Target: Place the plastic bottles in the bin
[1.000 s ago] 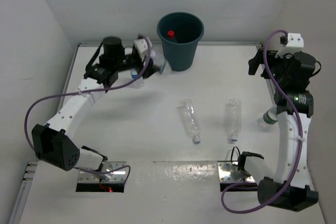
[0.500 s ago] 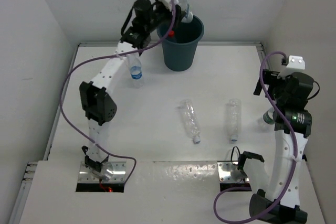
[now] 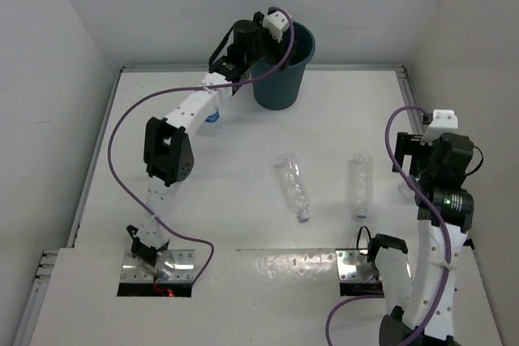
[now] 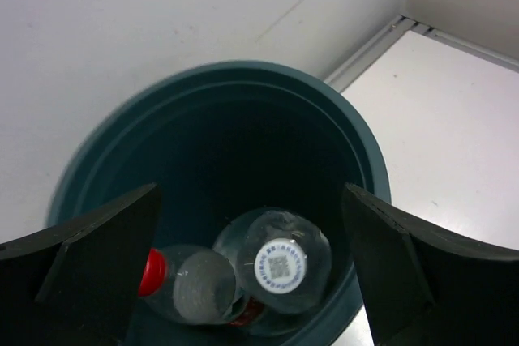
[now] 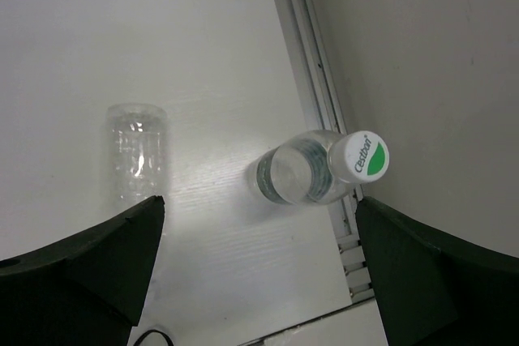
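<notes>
While we hang over the bin (image 3: pixel 280 87), left gripper (image 4: pixel 250 192): fingers spread wide, nothing between them.
Bin: at the table's (image 3: pixel 203 168) far edge; inside lie a red-capped bottle (image 4: pixel 186 285) and a white-capped bottle (image 4: pixel 280 261), touching.
Right gripper (image 5: pixel 258 200): fingers apart, empty, above an upright bottle (image 5: pixel 312 172) (green-and-white cap) by the right edge.
Mid-table: left lying bottle (image 3: pixel 293 186) and right lying bottle (image 3: pixel 359 184), well apart from the bin.
Sixth bottle (image 3: pixel 211 113): left of the bin, partly hidden by our left arm.
</notes>
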Robot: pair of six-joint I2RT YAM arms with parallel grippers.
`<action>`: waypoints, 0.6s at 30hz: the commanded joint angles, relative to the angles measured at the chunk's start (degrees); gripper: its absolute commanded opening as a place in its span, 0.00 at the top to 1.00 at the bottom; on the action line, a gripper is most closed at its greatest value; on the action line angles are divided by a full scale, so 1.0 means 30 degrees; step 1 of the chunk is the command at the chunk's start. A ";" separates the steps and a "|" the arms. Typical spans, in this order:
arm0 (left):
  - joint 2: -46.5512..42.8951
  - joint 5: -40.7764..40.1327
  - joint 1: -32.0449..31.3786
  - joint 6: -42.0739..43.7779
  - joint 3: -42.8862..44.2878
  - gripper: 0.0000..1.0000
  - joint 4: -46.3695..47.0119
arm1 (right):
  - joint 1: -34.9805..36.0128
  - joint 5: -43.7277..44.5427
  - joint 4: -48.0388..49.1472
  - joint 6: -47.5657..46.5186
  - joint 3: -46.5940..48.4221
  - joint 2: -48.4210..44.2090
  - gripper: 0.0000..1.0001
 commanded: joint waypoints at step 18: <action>-0.7704 0.0243 0.0509 0.2353 -0.3165 0.00 -0.0641 | -0.0152 0.6237 0.0922 0.1504 -0.2866 0.0520 0.00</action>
